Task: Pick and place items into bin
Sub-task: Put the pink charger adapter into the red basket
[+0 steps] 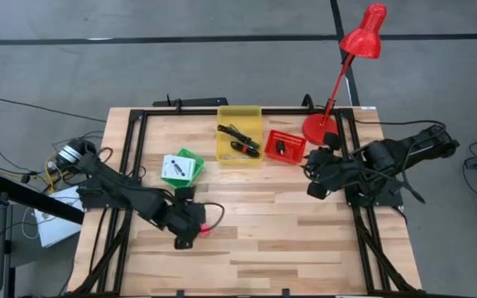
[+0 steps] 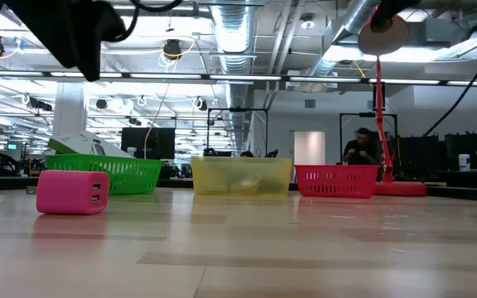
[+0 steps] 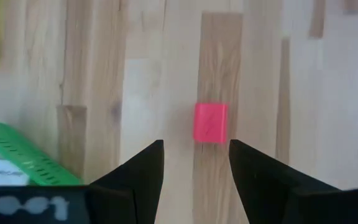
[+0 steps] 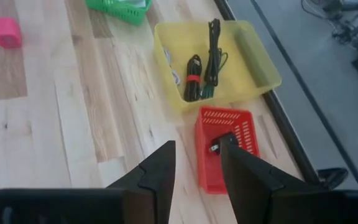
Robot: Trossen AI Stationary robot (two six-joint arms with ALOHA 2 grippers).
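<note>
The pink cube (image 3: 210,122) rests on the wood, also in the high view (image 1: 209,229) and the low view (image 2: 73,192). My left gripper (image 3: 196,165) hovers open above it, the cube just ahead of its fingertips; in the high view it (image 1: 186,238) sits beside the cube. A white packet lies in a green basket (image 1: 190,159). The black cable bundle (image 4: 194,78) lies in the yellow bin (image 4: 253,62). A tiny black cube (image 4: 216,147) sits in the red basket (image 4: 241,134). My right gripper (image 4: 197,168) is open, raised over the red basket's near side.
A red desk lamp (image 1: 338,74) stands at the far right corner, next to the red basket (image 1: 285,147). The yellow bin (image 1: 239,153) sits at the far middle. Black frame rails (image 1: 131,149) run along the table's left, right and far sides. Bare wood stretches across the near half.
</note>
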